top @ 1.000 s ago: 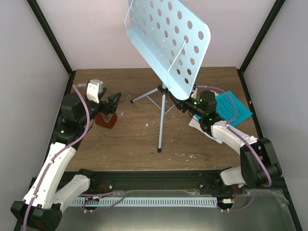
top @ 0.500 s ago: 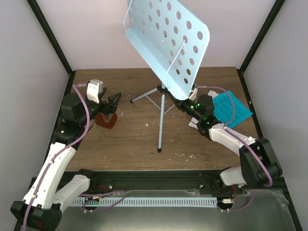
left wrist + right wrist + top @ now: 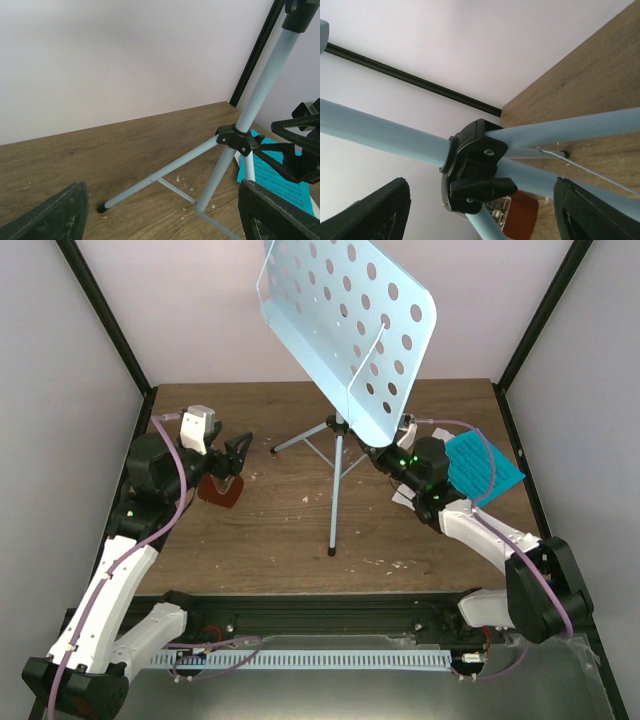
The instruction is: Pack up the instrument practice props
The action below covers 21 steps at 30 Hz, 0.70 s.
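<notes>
Black tripod hub (image 3: 472, 167) close up, pale blue legs (image 3: 570, 126), red-brown metronome (image 3: 521, 214) behind.

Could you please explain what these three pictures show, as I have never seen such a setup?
Two robot arms are bolted at the near edge of a wooden table. One picture looks down from above; the other two come from cameras on the wrists. On the table stand a pale blue music stand and a small red-brown metronome; blue sheet music lies to the right. The left pincer is open and empty. The right pincer, also open, points at the stand's black collar.
</notes>
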{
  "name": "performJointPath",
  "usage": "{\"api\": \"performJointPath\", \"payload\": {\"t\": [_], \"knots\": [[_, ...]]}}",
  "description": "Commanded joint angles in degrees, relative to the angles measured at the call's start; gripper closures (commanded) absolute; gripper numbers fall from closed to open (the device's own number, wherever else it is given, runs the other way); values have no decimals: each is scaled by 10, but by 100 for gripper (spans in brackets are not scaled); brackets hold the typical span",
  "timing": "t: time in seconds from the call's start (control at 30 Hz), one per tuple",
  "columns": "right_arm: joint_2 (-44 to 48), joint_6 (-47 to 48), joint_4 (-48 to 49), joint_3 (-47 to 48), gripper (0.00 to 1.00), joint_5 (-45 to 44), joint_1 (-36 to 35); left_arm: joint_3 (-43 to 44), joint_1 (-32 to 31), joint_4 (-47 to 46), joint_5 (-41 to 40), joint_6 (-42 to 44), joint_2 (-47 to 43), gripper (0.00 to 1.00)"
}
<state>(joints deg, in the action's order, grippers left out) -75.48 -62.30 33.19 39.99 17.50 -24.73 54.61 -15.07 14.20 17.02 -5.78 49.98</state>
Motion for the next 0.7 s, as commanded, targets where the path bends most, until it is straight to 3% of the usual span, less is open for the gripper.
{"api": "performJointPath", "payload": {"t": [0.0, 0.27, 0.67], "knots": [[26, -99, -74, 29, 20, -19, -3, -5, -3, -14, 7, 2, -1, 18], [4, -214, -163, 81, 24, 27, -3, -6, -4, -15, 7, 2, -1, 18], [-9, -251, -194, 91, 50, 37, -3, -7, -5, -15, 8, 1, -3, 18]]}}
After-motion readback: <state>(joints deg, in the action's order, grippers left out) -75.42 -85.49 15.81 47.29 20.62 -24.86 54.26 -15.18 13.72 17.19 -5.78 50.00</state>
